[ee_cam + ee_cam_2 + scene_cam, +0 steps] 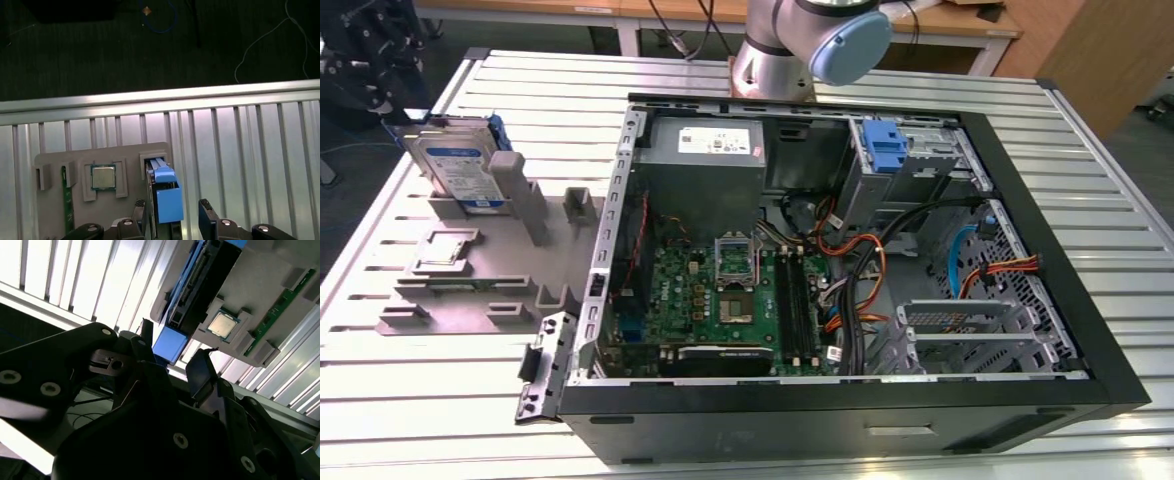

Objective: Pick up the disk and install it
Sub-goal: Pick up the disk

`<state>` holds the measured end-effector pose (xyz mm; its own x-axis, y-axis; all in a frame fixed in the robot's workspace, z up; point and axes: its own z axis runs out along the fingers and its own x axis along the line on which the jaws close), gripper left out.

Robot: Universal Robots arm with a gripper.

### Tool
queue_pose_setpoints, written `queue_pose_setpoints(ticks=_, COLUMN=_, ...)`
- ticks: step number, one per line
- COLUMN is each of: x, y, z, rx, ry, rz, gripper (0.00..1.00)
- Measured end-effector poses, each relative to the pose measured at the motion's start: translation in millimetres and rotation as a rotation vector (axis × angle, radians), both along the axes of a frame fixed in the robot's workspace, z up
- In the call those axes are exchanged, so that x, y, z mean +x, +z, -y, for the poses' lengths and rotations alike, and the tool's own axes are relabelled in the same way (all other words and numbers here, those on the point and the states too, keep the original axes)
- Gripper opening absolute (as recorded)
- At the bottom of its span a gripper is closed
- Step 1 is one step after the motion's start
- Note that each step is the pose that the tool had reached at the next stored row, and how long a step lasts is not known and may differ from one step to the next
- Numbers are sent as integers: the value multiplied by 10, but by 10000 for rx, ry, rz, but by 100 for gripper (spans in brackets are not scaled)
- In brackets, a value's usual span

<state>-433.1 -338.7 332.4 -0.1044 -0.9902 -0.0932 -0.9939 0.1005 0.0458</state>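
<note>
The disk stands on edge in a slot of the grey holder, at the exterior view's upper left. It is a silver drive with a white-and-blue label in a blue carrier. In both wrist views the carrier's blue end shows between my two dark fingers. My gripper is open and lined up over the disk, with a gap on each side and nothing gripped.
The open computer case fills the table's middle and right, with a blue bracket in its drive bay. The holder also carries a processor chip and a memory stick. The table edge and dark floor lie just beyond.
</note>
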Motion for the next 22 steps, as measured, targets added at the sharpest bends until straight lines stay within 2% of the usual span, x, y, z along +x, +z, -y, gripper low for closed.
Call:
queue_pose_setpoints(ticks=3, x=-14, y=-45, z=2, rx=6, ry=2, rz=-5, gripper=53)
queue_pose_setpoints(ticks=5, x=-14, y=-70, z=6, rx=2, ry=6, rz=-36, gripper=53)
queue_pose_setpoints(ticks=6, x=-15, y=-82, z=10, rx=-3, ry=26, rz=-63, gripper=53)
queue_pose_setpoints(ticks=9, x=-14, y=-109, z=16, rx=-12, ry=246, rz=-206, gripper=53)
queue_pose_setpoints(ticks=12, x=-15, y=-128, z=26, rx=-15, ry=433, rz=-204, gripper=53)
queue_pose_setpoints(ticks=17, x=-16, y=-160, z=35, rx=-57, ry=560, rz=-114, gripper=53)
queue_pose_setpoints(ticks=22, x=-16, y=-232, z=36, rx=-86, ry=588, rz=-96, gripper=53)
